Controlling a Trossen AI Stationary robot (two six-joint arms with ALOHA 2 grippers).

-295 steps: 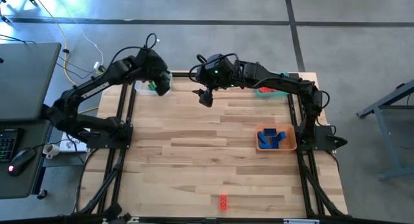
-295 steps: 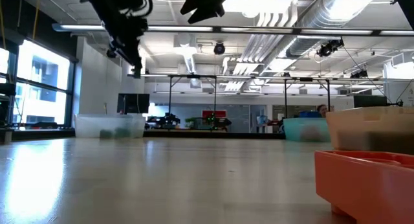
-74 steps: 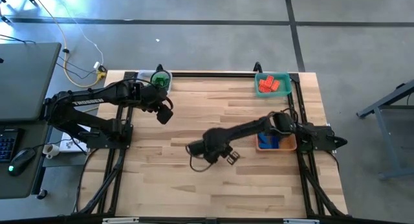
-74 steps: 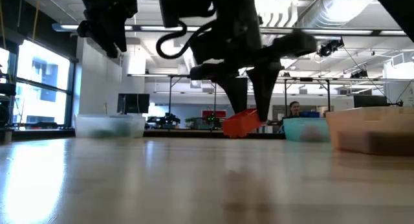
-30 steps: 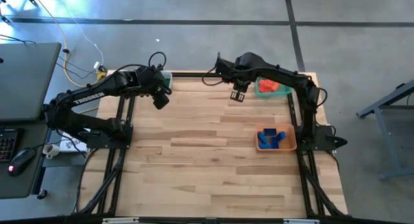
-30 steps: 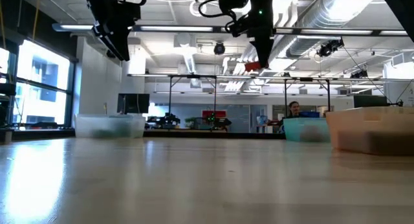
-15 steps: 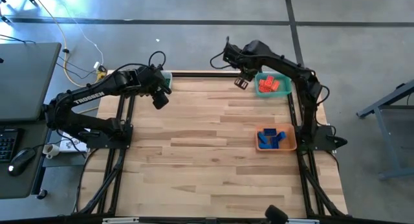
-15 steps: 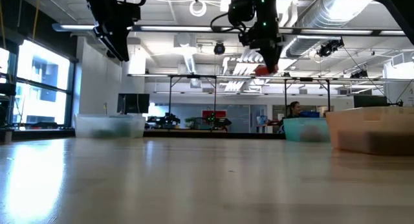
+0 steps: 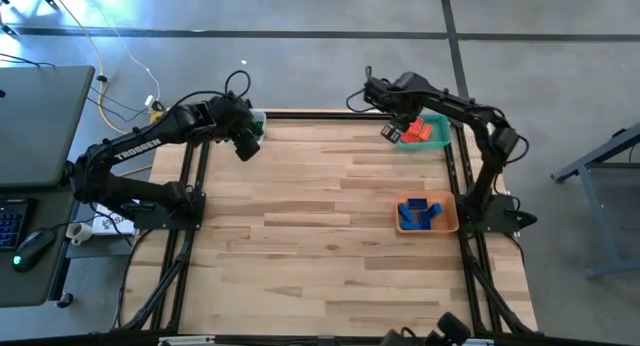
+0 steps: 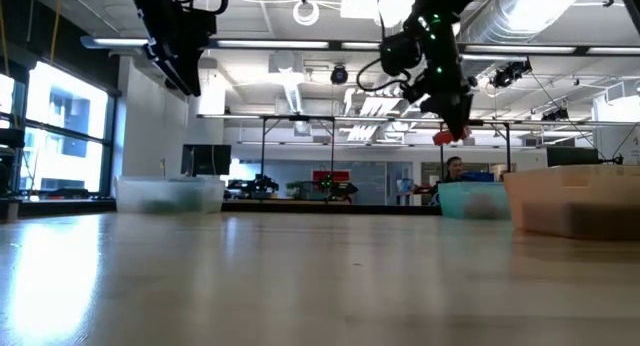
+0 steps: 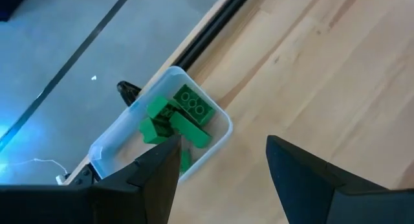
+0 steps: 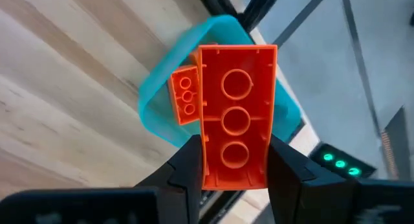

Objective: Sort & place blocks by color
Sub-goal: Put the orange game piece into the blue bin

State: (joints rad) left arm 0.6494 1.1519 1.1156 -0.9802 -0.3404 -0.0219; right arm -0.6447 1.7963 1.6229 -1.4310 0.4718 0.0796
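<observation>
My right gripper (image 12: 234,166), clamped on the small red studded plastic brick (image 12: 236,133), has swung from mid-counter to just over the teal rectangular tray (image 9: 428,132) holding the other red bricks, so the drop comes next. Left gripper (image 11: 223,160) hangs spread and empty by the clear tray (image 11: 213,143) of green bricks (image 11: 181,120)

Pale wooden worktop (image 9: 320,236): centre open; obstacles at edges: clear tray (image 9: 252,119), teal tray (image 9: 432,132), orange tray (image 9: 428,214).
</observation>
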